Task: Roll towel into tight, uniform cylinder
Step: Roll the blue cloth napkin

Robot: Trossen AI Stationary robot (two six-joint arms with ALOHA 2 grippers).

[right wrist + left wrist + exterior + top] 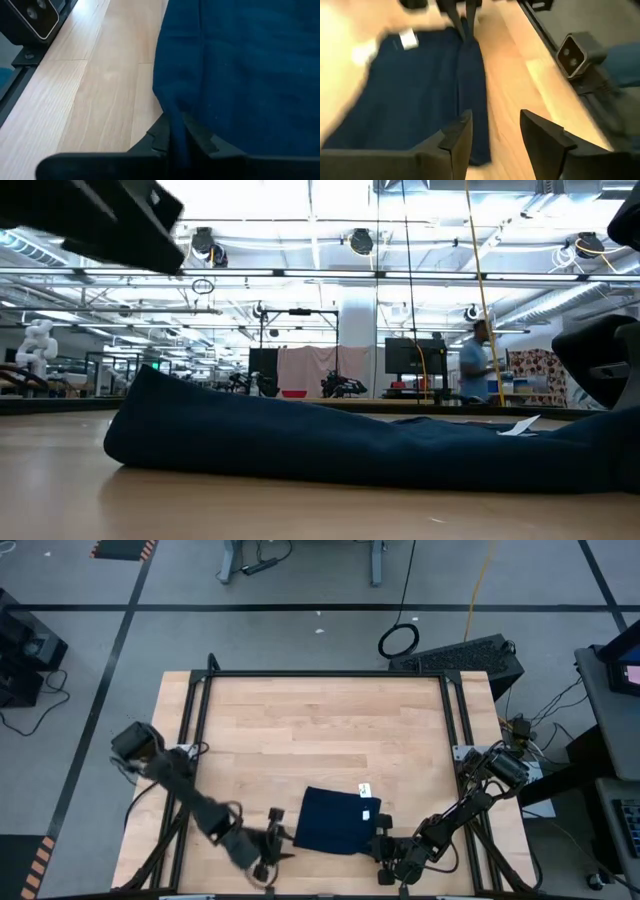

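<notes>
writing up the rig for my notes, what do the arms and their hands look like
Both arms are dark, nearly black, built of slim jointed segments with bulkier housings at the joints. The left hand ends in two flat, angular black fingers with squared tips. The right hand has the same dark fingers. Thin black cables trail by each arm's base. No markings show.

In the right wrist view, the dark navy blue soft cloth towel (pixel 240 70) runs off the picture's edges; the pinched corner disappears between the right gripper (pixel 182 132) fingers.

The small white tag (pixel 408 39) is blurred, its print unreadable.
</notes>
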